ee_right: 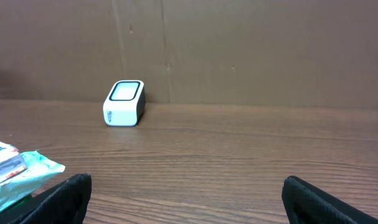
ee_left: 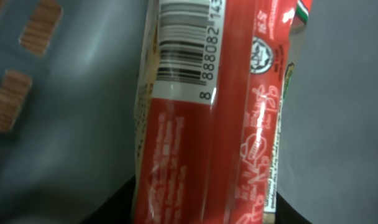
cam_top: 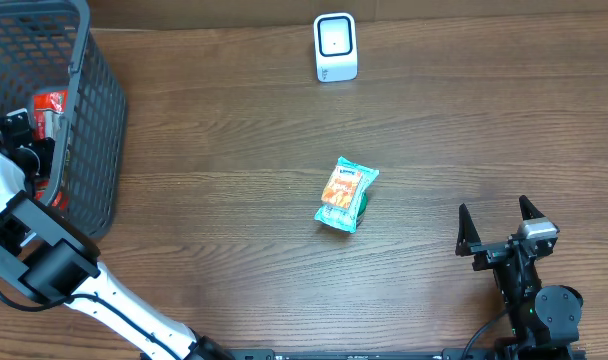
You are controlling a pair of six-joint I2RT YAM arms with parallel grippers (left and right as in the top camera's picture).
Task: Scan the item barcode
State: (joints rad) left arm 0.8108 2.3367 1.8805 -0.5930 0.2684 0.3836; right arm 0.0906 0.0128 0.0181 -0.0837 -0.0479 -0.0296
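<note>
My left end effector (cam_top: 29,130) is in the basket (cam_top: 94,120) at the red pack (ee_left: 195,143), to fetch it for the scanner (cam_top: 335,47); grip unclear. My right end effector (cam_top: 494,208) rests wide.

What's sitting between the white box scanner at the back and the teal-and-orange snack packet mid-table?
Nothing: overhead, only bare brown wooden tabletop separates the white box scanner from the teal-and-orange snack packet.
</note>
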